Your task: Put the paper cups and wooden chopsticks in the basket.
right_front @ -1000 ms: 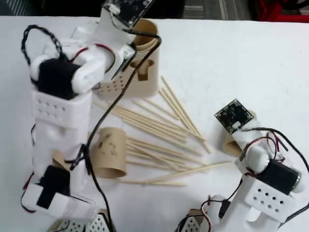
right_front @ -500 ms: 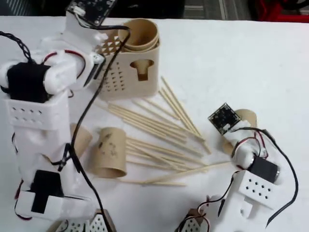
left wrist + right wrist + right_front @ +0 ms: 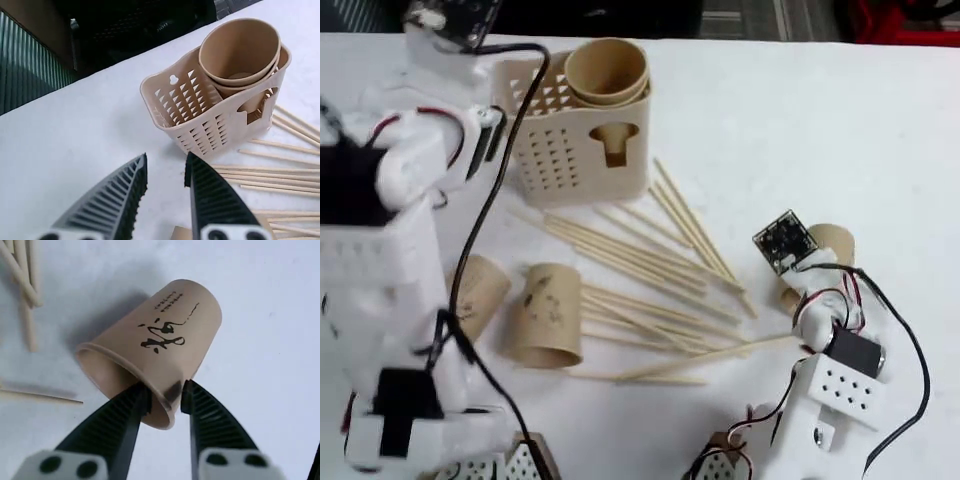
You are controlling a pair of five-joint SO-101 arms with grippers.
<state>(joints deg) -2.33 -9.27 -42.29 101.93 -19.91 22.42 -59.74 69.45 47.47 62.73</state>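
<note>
A white table (image 3: 840,130) takes up most of the high view. Past its far edge, along the top of the frame, sit a red object (image 3: 905,22) at the upper right and a slatted grey-blue panel (image 3: 355,15) at the upper left. The left wrist view shows a dark ribbed panel (image 3: 30,65) beyond the table.

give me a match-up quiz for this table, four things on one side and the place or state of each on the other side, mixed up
Things:
1. stacked paper cups
2. wooden chopsticks
3. left gripper
4. paper cup at the right gripper

Places or states:
A. lying on its side
B. scattered flat on the table
C. upright in the basket
D. open and empty, near the basket

Pairs: 1-C, 2-B, 3-D, 4-A
</note>
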